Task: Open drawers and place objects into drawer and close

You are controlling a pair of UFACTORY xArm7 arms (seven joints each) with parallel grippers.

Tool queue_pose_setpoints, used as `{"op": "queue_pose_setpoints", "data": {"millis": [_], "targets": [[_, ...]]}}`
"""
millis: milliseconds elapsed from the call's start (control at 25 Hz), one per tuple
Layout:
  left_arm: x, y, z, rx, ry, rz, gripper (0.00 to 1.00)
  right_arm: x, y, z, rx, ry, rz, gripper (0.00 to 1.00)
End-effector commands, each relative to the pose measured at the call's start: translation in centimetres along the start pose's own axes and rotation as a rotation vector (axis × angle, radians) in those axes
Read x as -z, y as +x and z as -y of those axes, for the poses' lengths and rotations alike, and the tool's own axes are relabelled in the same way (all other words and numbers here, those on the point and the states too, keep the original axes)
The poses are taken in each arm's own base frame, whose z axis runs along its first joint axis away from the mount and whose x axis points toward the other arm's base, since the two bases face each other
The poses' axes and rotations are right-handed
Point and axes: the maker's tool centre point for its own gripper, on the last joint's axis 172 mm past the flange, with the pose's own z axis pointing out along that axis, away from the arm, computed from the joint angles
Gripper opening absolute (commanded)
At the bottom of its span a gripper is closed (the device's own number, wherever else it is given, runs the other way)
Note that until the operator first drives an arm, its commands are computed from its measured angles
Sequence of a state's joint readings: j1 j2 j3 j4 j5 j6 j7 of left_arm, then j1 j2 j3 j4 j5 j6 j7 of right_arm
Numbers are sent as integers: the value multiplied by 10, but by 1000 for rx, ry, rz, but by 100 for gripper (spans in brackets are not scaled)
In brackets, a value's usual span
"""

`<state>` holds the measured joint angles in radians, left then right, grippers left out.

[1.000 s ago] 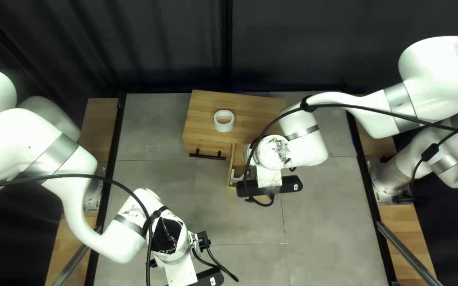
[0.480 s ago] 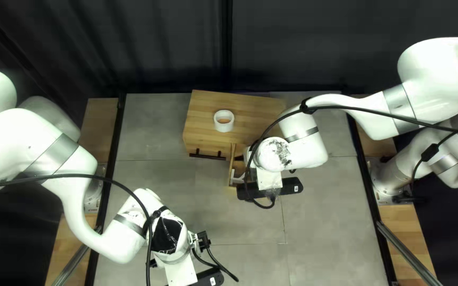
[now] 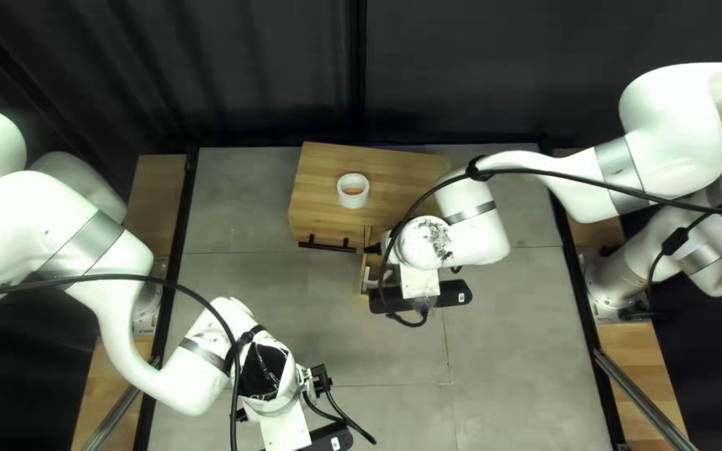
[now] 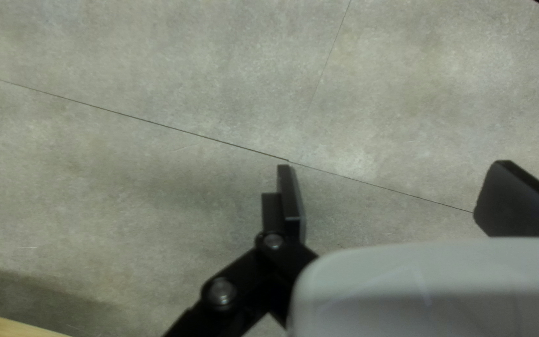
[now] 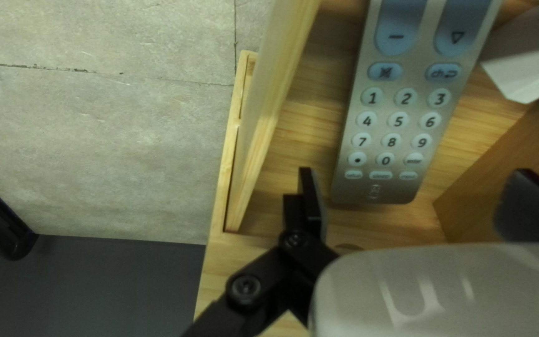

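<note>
Lying in the open drawer [image 3: 364, 280], the remote control [image 5: 403, 87] was at twelve o'clock from the right pincer [image 3: 373, 249], its near end in line with the gap between the fingers, which stood apart. Its keys bore printed digits, words and symbols. A white angular object [image 5: 528, 56], only partly in view, was near it at one o'clock from that pincer; a wooden wall [image 5: 266, 125] rose at ten, a second wall [image 5: 506, 150] at two. In the top left view the right arm [image 3: 470, 221] hid most of the drawer, at six o'clock from the cabinet [image 3: 319, 196]. A white roll [image 3: 353, 201] sat on top; a dark handle [image 3: 327, 245] was at seven. The left pincer [image 3: 241, 414], at seven o'clock from the drawer, had its fingers apart above the bench [image 3: 511, 351].
</note>
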<state>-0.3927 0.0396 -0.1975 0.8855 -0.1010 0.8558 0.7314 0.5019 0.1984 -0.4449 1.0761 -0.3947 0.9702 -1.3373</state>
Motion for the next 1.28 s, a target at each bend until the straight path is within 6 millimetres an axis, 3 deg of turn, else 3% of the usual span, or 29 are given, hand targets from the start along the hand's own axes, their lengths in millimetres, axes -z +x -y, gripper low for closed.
{"op": "queue_pose_setpoints", "data": {"millis": [40,440,1040,1120,1200,1240,1280], "targets": [[0,0,0,0,0,0,100,-3,1,-1,-3,0,-4,100],[0,0,0,0,0,0,100,-8,-1,-1,-6,1,-11,100],[0,0,0,0,0,0,100,-18,-7,7,-20,14,-5,84],[0,0,0,0,0,0,100,-18,-8,8,-22,15,-5,76],[0,0,0,0,0,0,100,-19,-9,8,-23,16,-4,50],[0,0,0,0,0,0,100,-20,-9,8,-24,16,-3,18],[0,0,0,0,0,0,100,-21,-10,8,-24,15,-3,12]]}}
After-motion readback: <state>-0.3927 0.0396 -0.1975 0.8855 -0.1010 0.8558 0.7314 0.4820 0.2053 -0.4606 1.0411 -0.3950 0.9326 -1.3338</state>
